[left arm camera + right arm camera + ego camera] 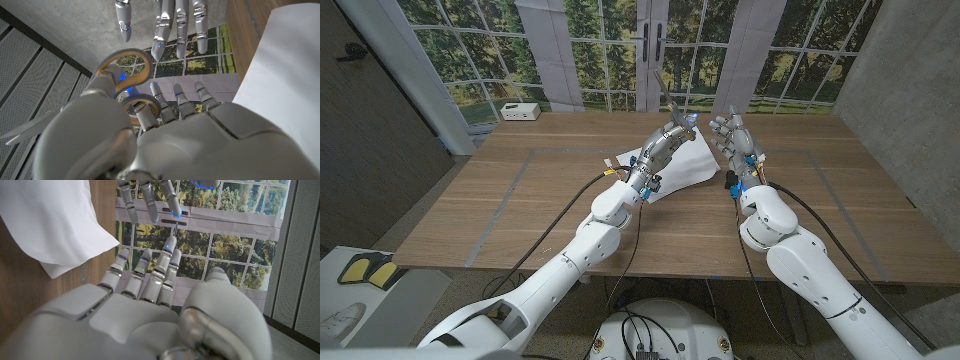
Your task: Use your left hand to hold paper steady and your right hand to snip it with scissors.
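The left hand [665, 148] holds the scissors [127, 80] by their loops above the paper [685, 165], which lies mid-tabletop toward the far edge. The right hand [732, 135] is empty, fingers spread. Paper looks thin and floppy; pinning it near an edge seems wise.

The silver-grey right hand [150, 315] holds nothing, and its metal fingers [165, 265] are apart and reach toward a window with a white grid frame [235, 225]. The white paper sheet [50, 225] lies on the brown wooden desk [100, 255]. The fingers of the other hand [150, 197] hang near the paper's corner.
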Controlling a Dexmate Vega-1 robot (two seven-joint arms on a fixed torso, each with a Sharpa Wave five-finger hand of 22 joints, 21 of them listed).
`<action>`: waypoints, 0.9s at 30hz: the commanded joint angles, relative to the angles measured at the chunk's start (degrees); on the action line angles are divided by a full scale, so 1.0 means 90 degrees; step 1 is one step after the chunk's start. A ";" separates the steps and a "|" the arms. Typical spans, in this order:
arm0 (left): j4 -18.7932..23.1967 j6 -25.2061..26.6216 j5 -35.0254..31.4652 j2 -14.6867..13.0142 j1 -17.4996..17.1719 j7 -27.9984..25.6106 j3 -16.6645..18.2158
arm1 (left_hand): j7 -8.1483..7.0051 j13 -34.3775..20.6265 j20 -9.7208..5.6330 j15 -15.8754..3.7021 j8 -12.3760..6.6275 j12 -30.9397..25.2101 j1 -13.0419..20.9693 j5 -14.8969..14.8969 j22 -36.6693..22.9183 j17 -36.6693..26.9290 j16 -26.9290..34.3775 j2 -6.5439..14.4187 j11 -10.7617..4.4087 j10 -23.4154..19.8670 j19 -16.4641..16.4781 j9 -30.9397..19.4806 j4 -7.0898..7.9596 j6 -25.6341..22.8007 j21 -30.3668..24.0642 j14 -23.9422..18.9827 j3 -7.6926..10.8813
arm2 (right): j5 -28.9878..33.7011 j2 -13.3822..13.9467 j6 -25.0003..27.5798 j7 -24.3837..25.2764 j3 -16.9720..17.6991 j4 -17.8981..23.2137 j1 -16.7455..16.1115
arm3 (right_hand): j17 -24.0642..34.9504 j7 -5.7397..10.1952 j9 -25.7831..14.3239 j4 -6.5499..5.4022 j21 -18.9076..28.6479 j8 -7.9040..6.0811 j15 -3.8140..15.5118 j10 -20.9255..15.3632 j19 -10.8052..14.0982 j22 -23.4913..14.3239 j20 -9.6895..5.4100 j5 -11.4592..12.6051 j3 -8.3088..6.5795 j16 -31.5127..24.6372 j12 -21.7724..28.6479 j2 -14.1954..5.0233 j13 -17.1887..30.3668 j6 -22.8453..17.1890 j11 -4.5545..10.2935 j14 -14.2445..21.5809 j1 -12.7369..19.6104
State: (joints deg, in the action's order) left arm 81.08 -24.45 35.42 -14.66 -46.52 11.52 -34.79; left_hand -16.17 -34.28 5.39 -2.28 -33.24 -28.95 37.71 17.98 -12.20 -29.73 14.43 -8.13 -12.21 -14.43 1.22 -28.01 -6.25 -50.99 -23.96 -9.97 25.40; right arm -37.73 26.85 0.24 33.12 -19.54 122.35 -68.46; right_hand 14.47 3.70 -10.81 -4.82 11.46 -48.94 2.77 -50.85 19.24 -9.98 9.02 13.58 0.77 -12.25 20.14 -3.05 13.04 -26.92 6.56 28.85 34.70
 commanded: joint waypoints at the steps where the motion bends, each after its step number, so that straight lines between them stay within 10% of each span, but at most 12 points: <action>1: -0.0147 0.0006 0.0082 0.0074 0.0063 0.0111 -0.0007 | 0.1126 0.0066 -0.0035 -0.0925 0.0002 0.0077 -0.0124 0.0127 0.0005 0.0016 0.0038 -0.0186 -0.0001 -0.0121 -0.0020 0.0107 0.0322 -0.1202 -0.0008 -0.0053 -0.0460 | -0.0005 -0.0015 -0.0018 -0.0044 -0.0006 -0.0056 0.0047 | 0.0003 0.0009 -0.0010 0.0037 -0.0022 0.0023 0.0420 0.0017 0.0045 -0.0015 -0.0009 0.0027 -0.0007 0.0040 0.0028 -0.0041 0.0016 -0.0082 0.0015 0.0000 0.0006; 19: -0.0315 -0.0148 -0.0057 0.0131 0.0132 0.0125 -0.0021 | 0.0917 0.0317 -0.0031 -0.0927 0.0431 0.0487 -0.0288 0.0525 0.0025 0.0145 0.0000 -0.0250 -0.0003 -0.0013 -0.0053 0.0551 0.0259 -0.0646 0.0049 0.0043 -0.1104 | 0.0100 -0.0065 -0.0234 -0.0123 -0.0018 -0.0168 0.0067 | -0.0021 0.0082 -0.0013 0.0066 -0.0031 0.0128 0.0421 0.0049 0.0018 -0.0015 -0.0018 0.0036 -0.0011 0.0044 0.0042 -0.0068 0.0021 -0.0127 0.0071 -0.0045 0.0038; 27: -0.0358 -0.0193 -0.0088 0.0149 0.0128 0.0102 -0.0018 | 0.0836 0.0427 -0.0036 -0.0884 0.0989 0.0796 -0.0466 0.0823 0.0027 0.0241 -0.0013 -0.0196 0.0015 0.0176 -0.0081 0.0892 0.0294 0.0194 0.0096 0.0104 -0.1593 | 0.0227 -0.0094 -0.0437 -0.0182 -0.0040 -0.0186 -0.0005 | -0.0028 0.0111 -0.0015 0.0059 -0.0031 0.0165 0.0426 0.0050 0.0015 -0.0015 -0.0029 0.0036 -0.0002 0.0039 0.0052 -0.0079 0.0021 -0.0165 0.0089 -0.0054 0.0020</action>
State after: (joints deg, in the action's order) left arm 78.40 -25.50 35.27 -13.57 -45.46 12.73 -34.92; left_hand -8.74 -30.53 4.90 -2.13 -25.52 -22.46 34.08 24.49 -11.99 -27.65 14.43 -9.92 -12.07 -13.59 0.90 -20.62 -3.55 -50.97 -23.29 -9.39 11.95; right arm -36.94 26.31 -1.75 32.01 -19.70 120.93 -67.92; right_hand 14.10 4.52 -10.80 -4.28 11.22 -47.65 2.77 -50.23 19.24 -9.98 9.02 13.57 0.68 -11.83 20.35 -3.34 13.08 -27.96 7.17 28.84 35.00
